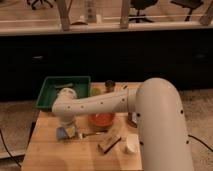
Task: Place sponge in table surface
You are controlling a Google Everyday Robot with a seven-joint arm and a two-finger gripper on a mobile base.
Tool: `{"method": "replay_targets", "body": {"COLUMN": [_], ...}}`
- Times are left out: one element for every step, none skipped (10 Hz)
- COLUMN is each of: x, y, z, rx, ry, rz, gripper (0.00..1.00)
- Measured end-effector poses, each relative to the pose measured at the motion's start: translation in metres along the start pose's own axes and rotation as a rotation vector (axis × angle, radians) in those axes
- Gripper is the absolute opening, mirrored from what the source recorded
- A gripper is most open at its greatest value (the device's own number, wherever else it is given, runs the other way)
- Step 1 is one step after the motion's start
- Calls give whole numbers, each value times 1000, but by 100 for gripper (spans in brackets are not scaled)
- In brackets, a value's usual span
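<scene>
A square, pale wooden worktop [50, 155] seen from above, with a white robot arm [100, 104] reaching across it from the right edge towards the left.

A green tray [47, 86] sits on the far left corner. Something pale lies in it, too blurred to name. An orange bowl [102, 120] stands near the middle, its far half hidden under the arm; what it holds cannot be told. A small white cup [131, 145] stands close to the right edge.

The hand [66, 126] points down near the left edge, right over the blue-grey sponge [62, 133], which is at the worktop; whether the hand is spread or pinching it cannot be told. A brown wooden block [109, 144] lies between the sponge and the cup. Bare wood runs from the sponge to the near left corner.
</scene>
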Motion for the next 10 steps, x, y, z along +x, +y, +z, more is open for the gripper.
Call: {"method": "replay_targets", "body": {"x": [-9, -18, -22, -27, -34, -37, -41, -46, -51, -54], "y": [-4, -7, -9, -9, -9, -10, -9, -9, -9, -8], "z": [-5, -14, -23, -31, -43, -51, -60, -70, -78, -84], "rx": [10, 23, 37, 50, 63, 75, 82, 90, 94, 94], "ry": [-3, -6, -6, -7, -14, -13, -14, -13, -13, -10], "rz": [-14, -28, -42, -61, -85, -99, -116, -137, -157, -171], "gripper": [0, 0, 0, 0, 0, 0, 0, 0, 0, 0]}}
